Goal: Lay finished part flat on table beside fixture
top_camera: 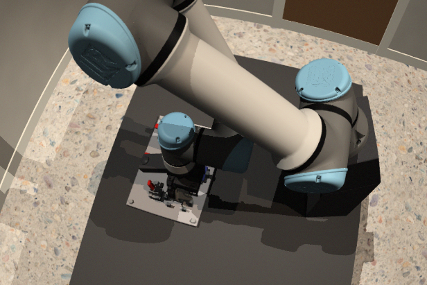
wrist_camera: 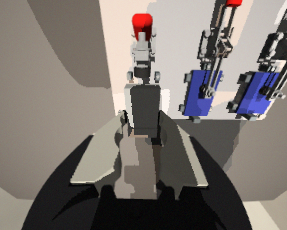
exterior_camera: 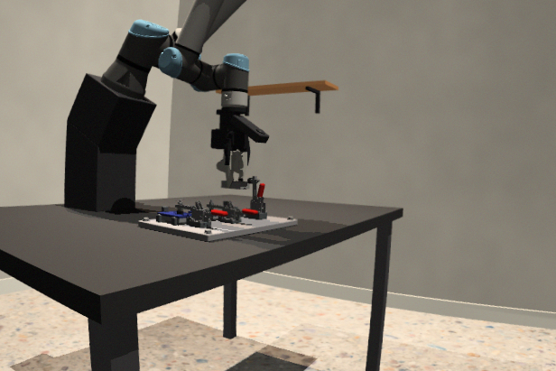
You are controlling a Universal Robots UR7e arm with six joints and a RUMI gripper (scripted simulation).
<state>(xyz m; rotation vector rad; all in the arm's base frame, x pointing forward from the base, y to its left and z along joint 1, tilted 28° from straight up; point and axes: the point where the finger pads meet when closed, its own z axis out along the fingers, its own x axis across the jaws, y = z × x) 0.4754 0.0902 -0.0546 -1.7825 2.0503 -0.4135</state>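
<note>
My gripper (exterior_camera: 233,178) (wrist_camera: 142,111) points down and is shut on the grey finished part (exterior_camera: 234,185) (wrist_camera: 145,102). The part is held level between the fingertips, raised above the white fixture plate (top_camera: 156,208) (exterior_camera: 217,235) (wrist_camera: 180,30). Its milled slot cannot be made out. The upright red handle (top_camera: 150,184) (exterior_camera: 261,190) (wrist_camera: 142,21) belongs to the open clamp beyond the part. Two blue blanks sit under clamps on the plate: one blank (wrist_camera: 194,102) in the middle, the other blank (wrist_camera: 251,102) at the right.
The clamps of the blue blanks have lowered red handles (exterior_camera: 218,212) (exterior_camera: 250,211). The raised clamp stands close to the held part in the exterior view. The dark table (top_camera: 208,252) (exterior_camera: 113,261) extends around the plate. The black robot pedestal (exterior_camera: 115,180) stands behind.
</note>
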